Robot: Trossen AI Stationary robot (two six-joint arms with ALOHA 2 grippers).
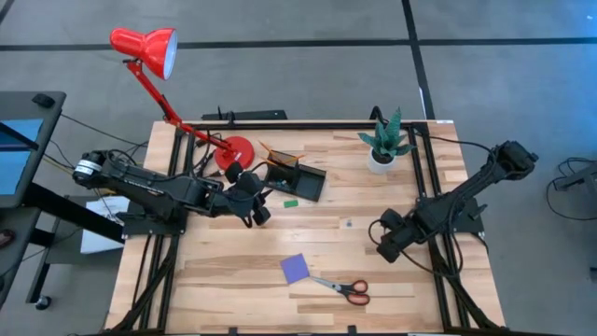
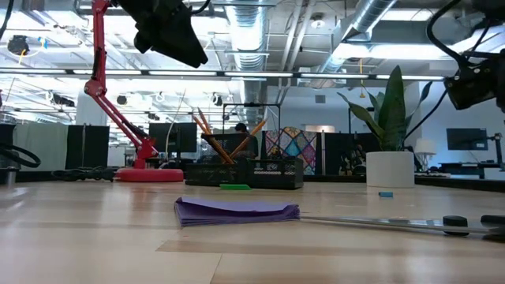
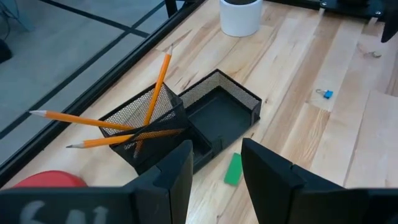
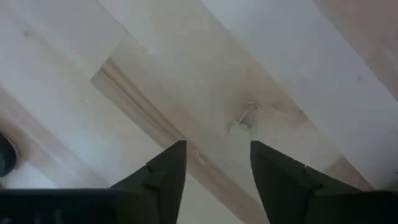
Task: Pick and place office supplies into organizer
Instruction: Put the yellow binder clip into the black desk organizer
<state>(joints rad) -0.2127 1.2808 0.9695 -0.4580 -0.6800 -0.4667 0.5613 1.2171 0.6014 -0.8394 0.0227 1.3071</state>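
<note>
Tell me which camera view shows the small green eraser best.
The left wrist view: the small green rectangular eraser lies flat on the wood just beside the black mesh organizer, large and unobstructed. The high view shows it only as a tiny green fleck; the low view shows a thin green sliver; the right wrist view misses it.

Organizer (image 1: 300,180) at table (image 1: 233,271) back, just right of lamp base (image 1: 237,149); pencils (image 3: 112,127) in its taller section. Eraser (image 1: 291,200) just in front of organizer. Plant (image 1: 384,145) back right. Notepad (image 1: 296,269) front centre, scissors (image 1: 343,288) just right of it.
</note>
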